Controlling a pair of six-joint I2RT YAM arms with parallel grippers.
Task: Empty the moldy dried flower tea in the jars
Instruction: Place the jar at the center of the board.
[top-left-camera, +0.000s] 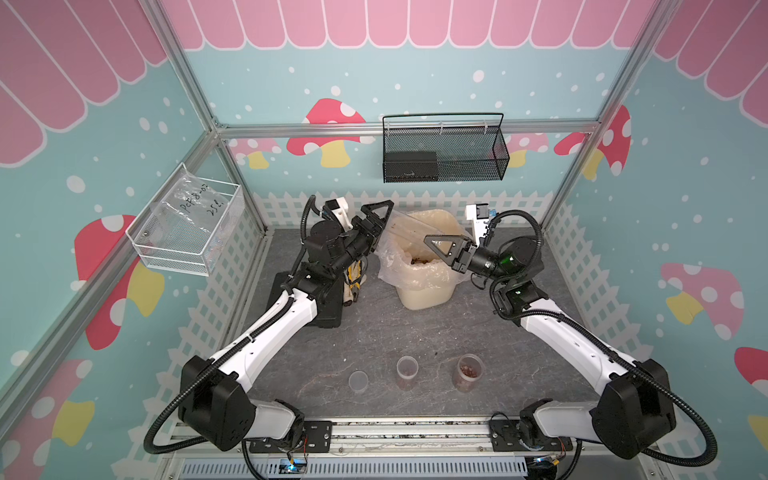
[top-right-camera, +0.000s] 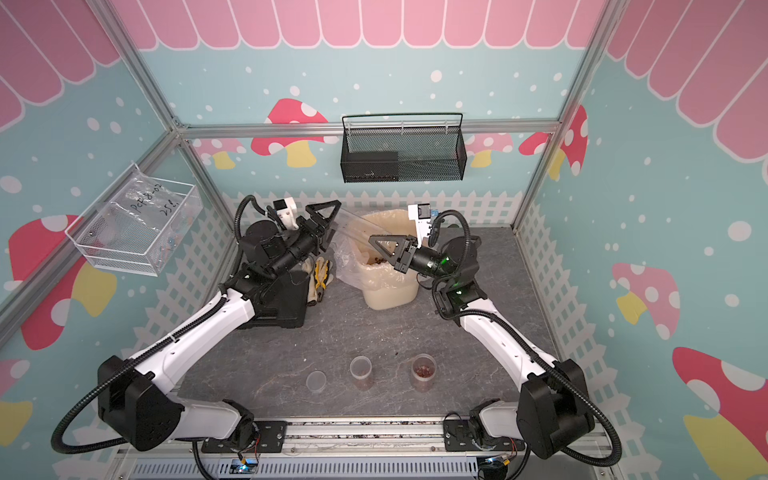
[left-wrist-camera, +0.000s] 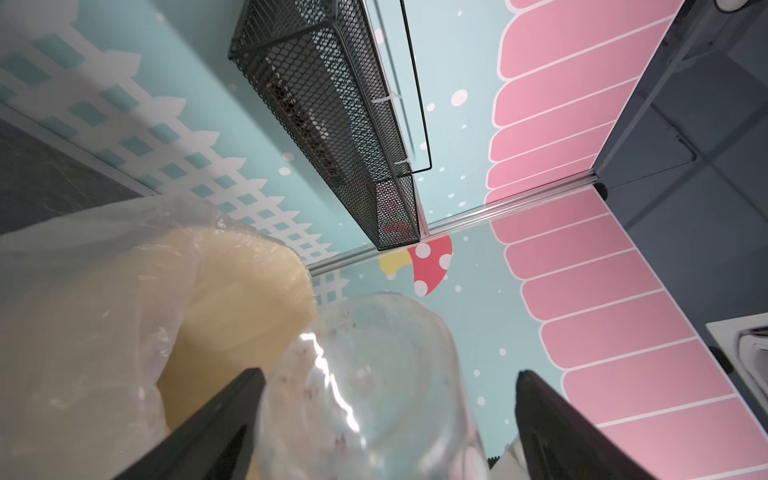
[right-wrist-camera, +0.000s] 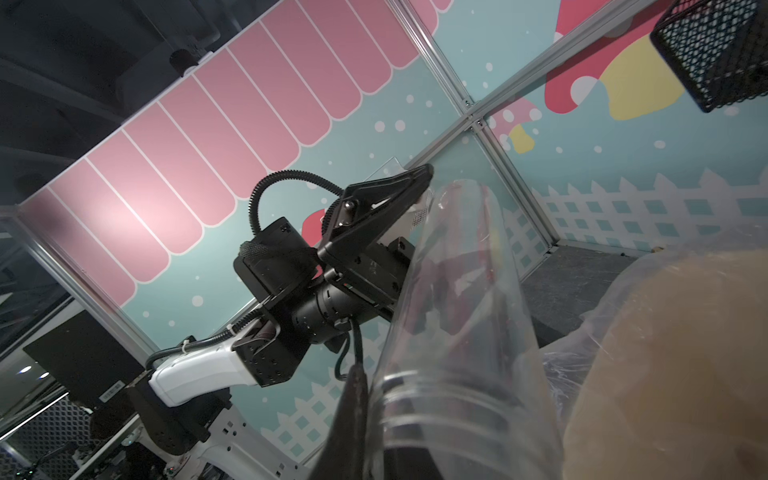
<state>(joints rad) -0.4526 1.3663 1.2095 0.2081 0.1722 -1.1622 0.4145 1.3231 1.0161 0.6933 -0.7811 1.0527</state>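
Bin: cream plastic bin (top-left-camera: 424, 291) with clear bag liner.
Jar: tall clear plastic jar (top-left-camera: 405, 224) tilted above the bin.
Left gripper (left-wrist-camera: 388, 371): spread wide, either side of jar.
Right gripper (top-left-camera: 428, 240): pinching jar's mouth.
Tea: reddish-brown dried buds (top-left-camera: 420, 261) inside bin.

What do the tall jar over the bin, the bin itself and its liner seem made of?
The tall jar: clear rigid plastic, glossy; the background shows through it. The bin: likely cream plastic, smooth, matte. The liner: thin clear film, crinkled, draped over the rim.
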